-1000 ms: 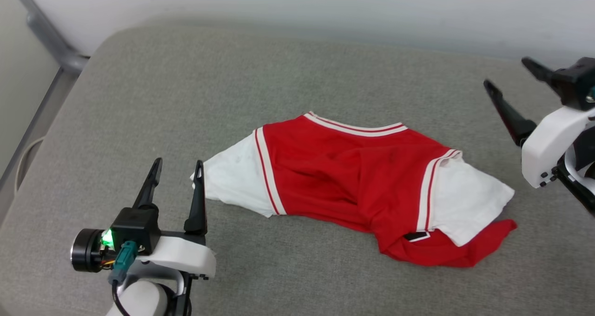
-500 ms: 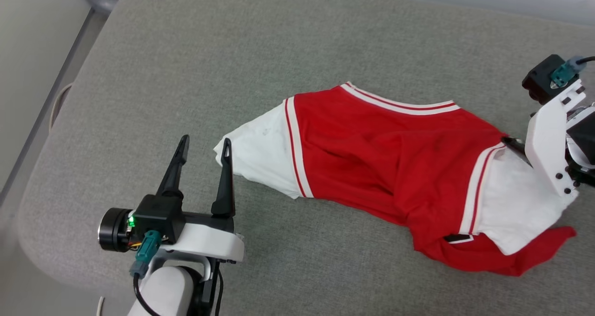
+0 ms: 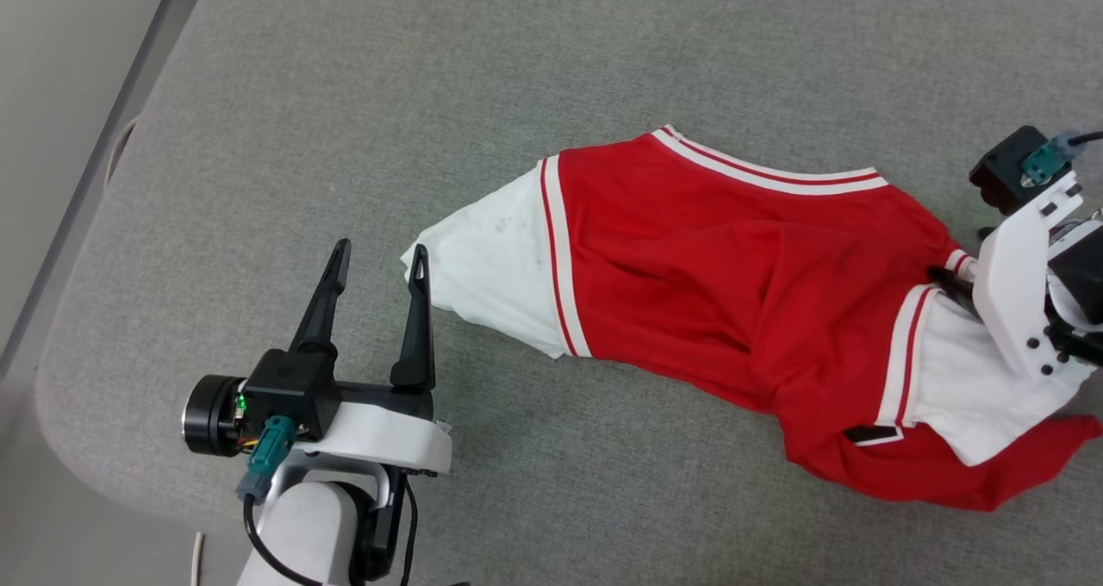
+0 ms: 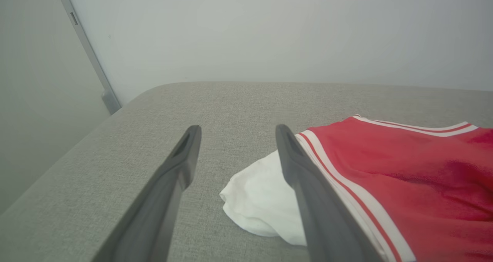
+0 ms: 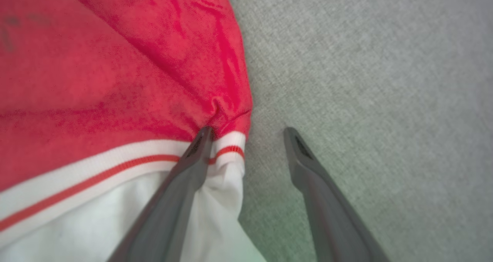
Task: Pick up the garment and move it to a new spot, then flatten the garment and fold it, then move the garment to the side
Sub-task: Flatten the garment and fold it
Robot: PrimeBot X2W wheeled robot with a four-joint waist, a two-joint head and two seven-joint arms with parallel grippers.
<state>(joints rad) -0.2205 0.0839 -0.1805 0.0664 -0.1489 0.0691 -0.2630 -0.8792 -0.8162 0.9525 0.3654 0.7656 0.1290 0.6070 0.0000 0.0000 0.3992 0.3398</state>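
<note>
Right fingers [image 5: 185, 185] straddle the garment [image 5: 96, 81] edge, left fingers [image 4: 163, 200] beside it; both spread, empty.

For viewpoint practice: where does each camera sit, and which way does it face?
Head view: on the head, facing down at red, white-sleeved fabric shirt on grey cushion; left gripper and right gripper show.
Left wrist view: low, facing across cushion to pale wall; own fingers.
Right wrist view: facing down at shirt's striped trim; own fingers.
All share the shirt.
</note>
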